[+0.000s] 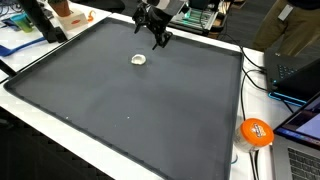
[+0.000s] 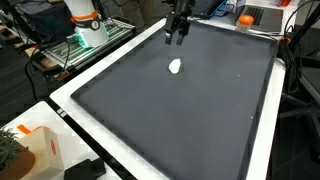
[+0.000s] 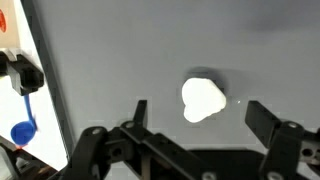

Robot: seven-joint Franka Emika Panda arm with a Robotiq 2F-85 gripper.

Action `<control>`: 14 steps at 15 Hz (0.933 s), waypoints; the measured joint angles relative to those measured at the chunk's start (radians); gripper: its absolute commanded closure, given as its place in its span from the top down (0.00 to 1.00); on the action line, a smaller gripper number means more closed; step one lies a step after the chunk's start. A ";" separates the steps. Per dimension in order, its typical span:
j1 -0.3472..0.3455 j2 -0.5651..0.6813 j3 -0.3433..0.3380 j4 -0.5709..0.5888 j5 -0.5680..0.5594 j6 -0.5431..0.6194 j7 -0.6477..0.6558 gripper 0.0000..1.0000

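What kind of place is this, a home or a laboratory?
Most likely a lab or office workbench. A robot gripper hangs open near a small white object on a large dark mat, and laptops and cables lie beside it.

Open dark mat (image 1: 130, 100), clutter at the rim
Only a white lump (image 1: 139, 59), at 7 o'clock of the wide-jawed claw (image 1: 158, 42), interrupts the dark mat; an orange disc (image 1: 257, 132) and cables (image 1: 250, 70) crowd the counter (image 1: 60, 124) edge at 4 o'clock.

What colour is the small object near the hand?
White: a small rounded lump on the dark grey mat, clearest in the wrist view.
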 measured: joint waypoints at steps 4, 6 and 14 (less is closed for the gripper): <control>0.000 0.051 -0.001 0.044 -0.027 0.000 0.002 1.00; 0.000 0.054 -0.001 0.048 -0.027 0.000 0.002 1.00; 0.000 0.165 -0.005 0.110 -0.059 0.000 -0.008 0.89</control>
